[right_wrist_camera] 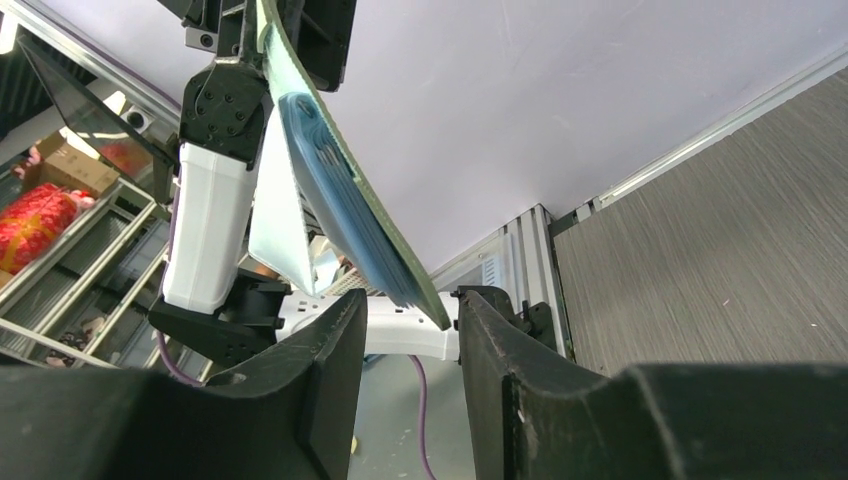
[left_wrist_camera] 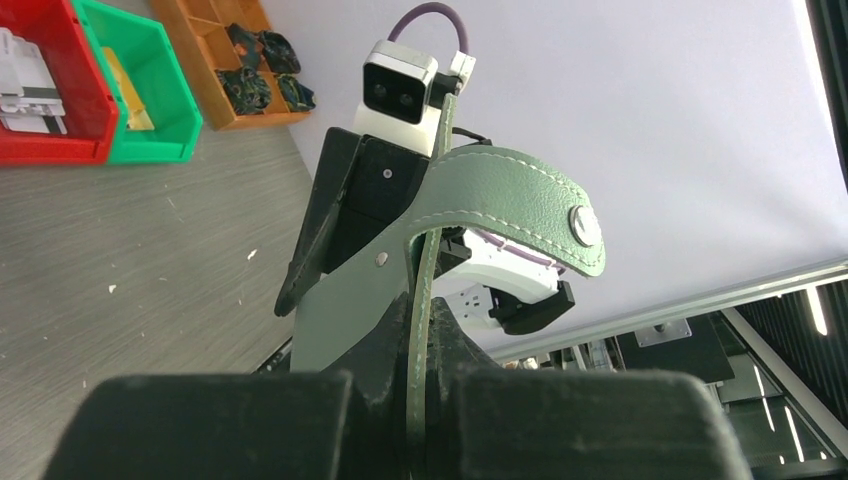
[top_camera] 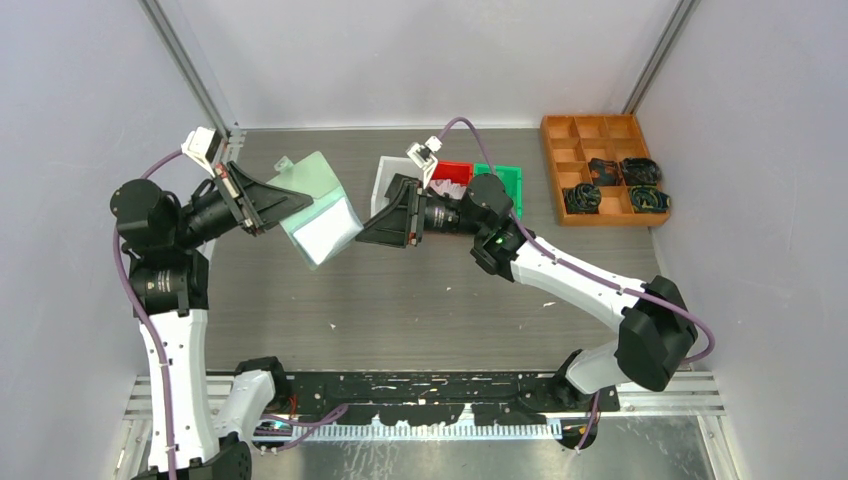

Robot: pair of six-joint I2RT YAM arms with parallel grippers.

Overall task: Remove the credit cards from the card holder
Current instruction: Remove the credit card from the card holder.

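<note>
The pale mint-green card holder (top_camera: 315, 212) hangs open in the air above the table. My left gripper (top_camera: 290, 203) is shut on its left edge. In the left wrist view my left gripper (left_wrist_camera: 428, 335) pinches the holder's thin edge (left_wrist_camera: 350, 300), and the snap tab (left_wrist_camera: 520, 200) curls over above. My right gripper (top_camera: 366, 233) is partly closed at the holder's right edge. In the right wrist view the holder's lower corner (right_wrist_camera: 425, 290) sits between the fingers of my right gripper (right_wrist_camera: 410, 315). Stacked bluish layers of pockets and credit cards (right_wrist_camera: 330, 190) show edge-on; single cards cannot be told apart.
A white bin (top_camera: 385, 180), a red bin (top_camera: 452, 172) and a green bin (top_camera: 508, 180) stand behind the right gripper. An orange wooden tray (top_camera: 598, 128) with black coiled cables sits at the back right. Grey walls enclose the table on three sides.
</note>
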